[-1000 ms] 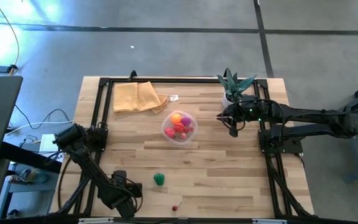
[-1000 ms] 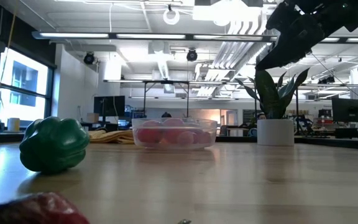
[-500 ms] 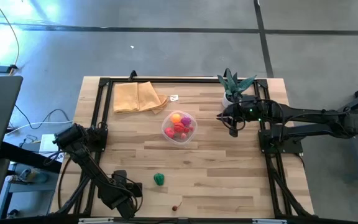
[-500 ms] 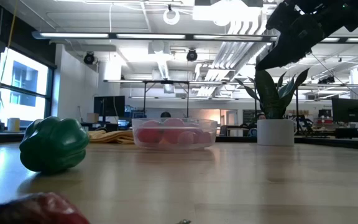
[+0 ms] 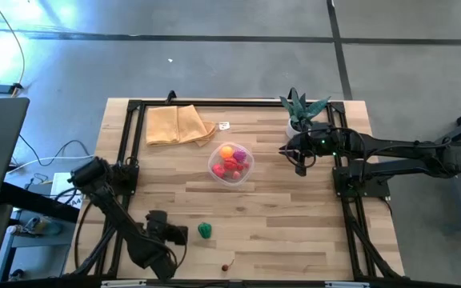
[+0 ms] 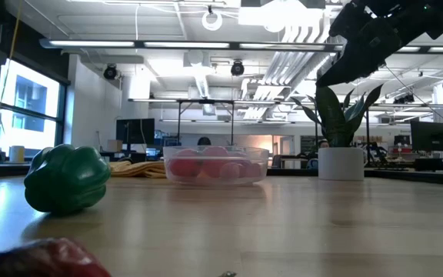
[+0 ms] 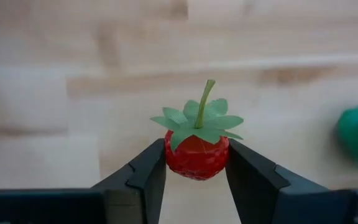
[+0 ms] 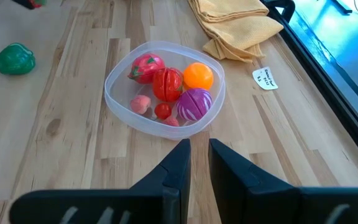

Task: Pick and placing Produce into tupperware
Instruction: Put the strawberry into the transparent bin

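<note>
Gripping a small red strawberry by its sides, the left tool sits at the lower left of the high view, having shifted up and to the right over the past second, closer to the green pepper on the bench. That shift suggests the berry is caught and the carry toward the tupperware can begin (the pepper and a tiny cherry near the bottom edge are not yet collected).

The strawberry is glossy and dimpled, topped with flat, paper-thin green leaves and a thin stem standing upright; its flanks are pressed by the two dark, hard-edged fingers. The pepper is a smooth, lobed lump of shiny plastic, lying just right of the left tool.

The tupperware, a round clear tub with a thin flexible-looking rim, sits at the centre of the high view and already holds a red, an orange and a purple piece among smaller ones. The right tool hangs unmoved at the centre right, its fingers nearly together and pinching nothing, beside the spiky potted plant. A folded yellow cloth, soft and creased, lies at the upper left on pale wood planks.
</note>
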Controlling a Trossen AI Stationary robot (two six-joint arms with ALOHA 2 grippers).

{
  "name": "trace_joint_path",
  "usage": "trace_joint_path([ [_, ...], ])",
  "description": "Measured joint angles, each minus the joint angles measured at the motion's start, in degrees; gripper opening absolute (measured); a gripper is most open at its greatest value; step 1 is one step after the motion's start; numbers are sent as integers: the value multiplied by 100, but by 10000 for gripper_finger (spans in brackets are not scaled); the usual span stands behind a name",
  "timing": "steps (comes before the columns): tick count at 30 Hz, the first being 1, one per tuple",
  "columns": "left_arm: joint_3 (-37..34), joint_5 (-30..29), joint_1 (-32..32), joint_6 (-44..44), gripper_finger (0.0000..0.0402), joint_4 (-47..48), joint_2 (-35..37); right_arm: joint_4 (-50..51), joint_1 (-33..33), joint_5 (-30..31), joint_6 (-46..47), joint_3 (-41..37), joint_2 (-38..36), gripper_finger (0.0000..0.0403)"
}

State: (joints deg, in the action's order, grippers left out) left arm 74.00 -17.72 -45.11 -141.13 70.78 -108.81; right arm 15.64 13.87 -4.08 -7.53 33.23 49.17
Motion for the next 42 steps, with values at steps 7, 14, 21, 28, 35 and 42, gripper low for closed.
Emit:
trace_joint_path([
  [7, 593, -786, 813, 1268, 143, 1561, 4, 0, 0, -1, -1, 1, 0, 46],
  [14, 1189, -1673, 1866, 3097, 143, 1912, 79, 2, 0, 0, 0, 2, 0, 46],
  [21, 2045, -2148, 3035, 5774, 143, 1782, 104, 0, 0, -2, -1, 0, 0, 46],
  [28, 2825, -1422, 4152, 8769, 143, 838, 105, 0, 2, 0, 0, 1, 0, 46],
  [35, 2853, -150, 5139, 10293, 143, 321, 99, 0, 0, -2, -1, 1, 0, 46],
  [42, 2362, 392, 5711, 10988, 143, -405, 96, 0, 0, 0, -2, 2, 0, 46],
])
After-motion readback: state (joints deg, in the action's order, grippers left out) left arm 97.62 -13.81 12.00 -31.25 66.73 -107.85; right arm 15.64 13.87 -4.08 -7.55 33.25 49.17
